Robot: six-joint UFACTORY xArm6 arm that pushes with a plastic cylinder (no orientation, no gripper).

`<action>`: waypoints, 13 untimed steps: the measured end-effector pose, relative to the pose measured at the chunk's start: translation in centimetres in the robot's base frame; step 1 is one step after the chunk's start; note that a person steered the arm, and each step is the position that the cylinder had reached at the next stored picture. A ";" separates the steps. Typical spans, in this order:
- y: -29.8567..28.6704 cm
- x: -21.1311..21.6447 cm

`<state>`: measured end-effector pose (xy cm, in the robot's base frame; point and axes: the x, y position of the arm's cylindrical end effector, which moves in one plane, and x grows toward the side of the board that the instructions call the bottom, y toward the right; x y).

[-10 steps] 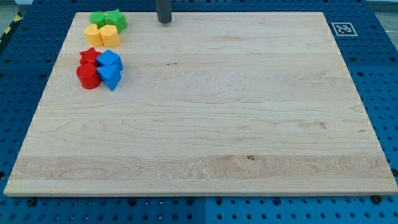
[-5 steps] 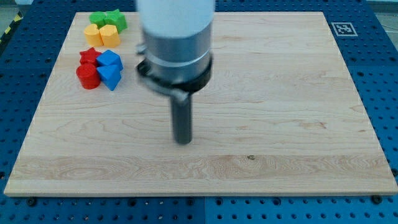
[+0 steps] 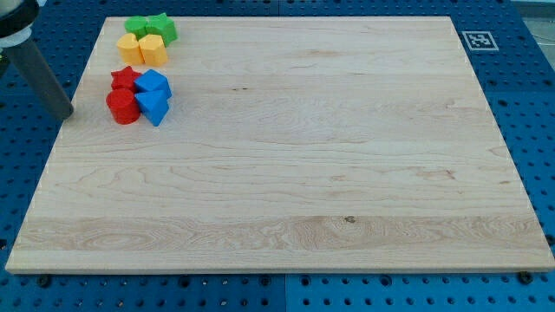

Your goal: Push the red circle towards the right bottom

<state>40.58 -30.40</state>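
Observation:
The red circle (image 3: 122, 107) sits on the wooden board (image 3: 286, 156) near the view's upper left. A red star (image 3: 126, 78) touches it from above, and two blue blocks (image 3: 153, 95) touch it on its right. My tip (image 3: 62, 114) is at the board's left edge, a short way left of the red circle and level with it, not touching it. The rod slants up to the view's top left corner.
Two green blocks (image 3: 149, 25) and two yellow blocks (image 3: 143, 46) cluster at the board's top left, above the red and blue group. A black-and-white tag (image 3: 476, 40) marks the board's top right corner. Blue pegboard surrounds the board.
The rod went from the board's top centre to its middle, then swung to the left edge beside the red circle. No block has moved.

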 end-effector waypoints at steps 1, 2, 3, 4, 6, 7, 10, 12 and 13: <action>1.4 -0.3; 2.4 -0.8; 3.5 -1.6; 6.9 -0.9; 20.1 4.6; 23.1 7.1; 14.2 7.2; 25.8 13.9; 27.3 13.9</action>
<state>54.49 -3.12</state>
